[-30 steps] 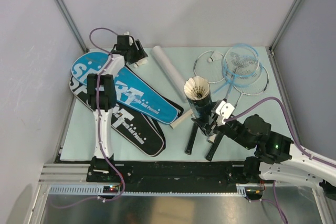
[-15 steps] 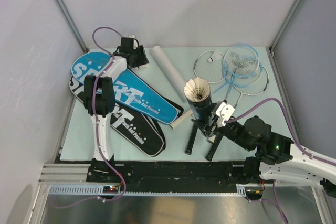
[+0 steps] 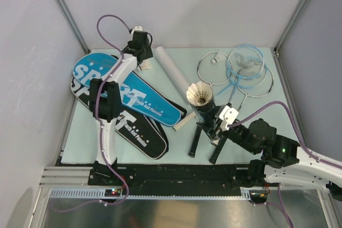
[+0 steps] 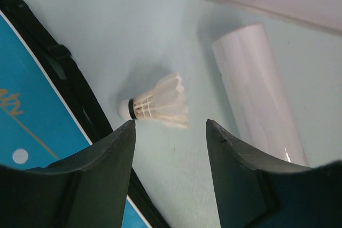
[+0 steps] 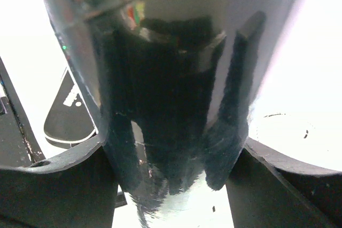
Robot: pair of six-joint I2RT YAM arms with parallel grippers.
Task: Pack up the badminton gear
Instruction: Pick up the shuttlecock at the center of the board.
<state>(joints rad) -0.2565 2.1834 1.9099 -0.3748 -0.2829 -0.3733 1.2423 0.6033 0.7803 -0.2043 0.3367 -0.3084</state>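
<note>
As its mouth shows, black tube (image 3: 205,114) probably holds shuttlecocks (image 3: 200,93).

The top camera looked down from above and behind the arm bases, taking in the whole bench (image 3: 176,145). The left wrist camera looked closely past its own jaws at a shuttlecock (image 4: 157,106) and white tube (image 4: 256,89), both also seen at the top view's back left. The right wrist camera sat hard against the black tube (image 5: 160,78), which filled its frame.
</note>
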